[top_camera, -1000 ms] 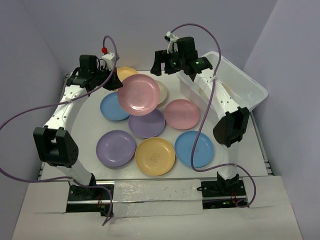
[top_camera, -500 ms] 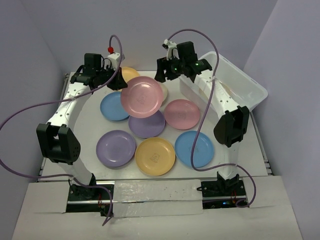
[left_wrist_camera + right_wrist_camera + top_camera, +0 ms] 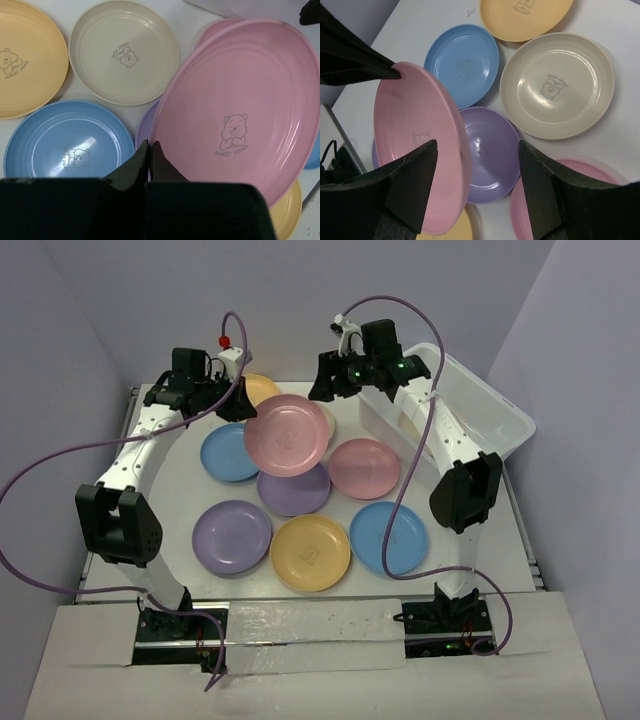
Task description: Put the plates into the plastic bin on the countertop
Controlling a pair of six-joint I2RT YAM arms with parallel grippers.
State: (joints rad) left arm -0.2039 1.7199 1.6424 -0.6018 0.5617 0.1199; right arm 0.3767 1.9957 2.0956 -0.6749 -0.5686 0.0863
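My left gripper (image 3: 241, 405) is shut on the left rim of a pink plate (image 3: 286, 434) and holds it tilted above the other plates. In the left wrist view the fingertips (image 3: 141, 148) pinch that plate's (image 3: 240, 110) edge. My right gripper (image 3: 326, 383) is open and empty, with its jaws on either side of the held plate's far right edge. In the right wrist view the held plate (image 3: 415, 145) stands partly between its spread jaws (image 3: 477, 150). The translucent white bin (image 3: 470, 410) stands at the back right of the white countertop (image 3: 175, 490).
Plates lie flat on the countertop: blue (image 3: 225, 453), purple (image 3: 293, 487), pink (image 3: 364, 468), blue (image 3: 389, 537), yellow (image 3: 311, 552), purple (image 3: 232, 536), yellow (image 3: 258, 388) at the back. A beige one (image 3: 557, 85) lies under the right gripper. Cables loop over both arms.
The left gripper has carried the pink plate slightly to the right, toward the right gripper. The right gripper has shifted a little and stays open.
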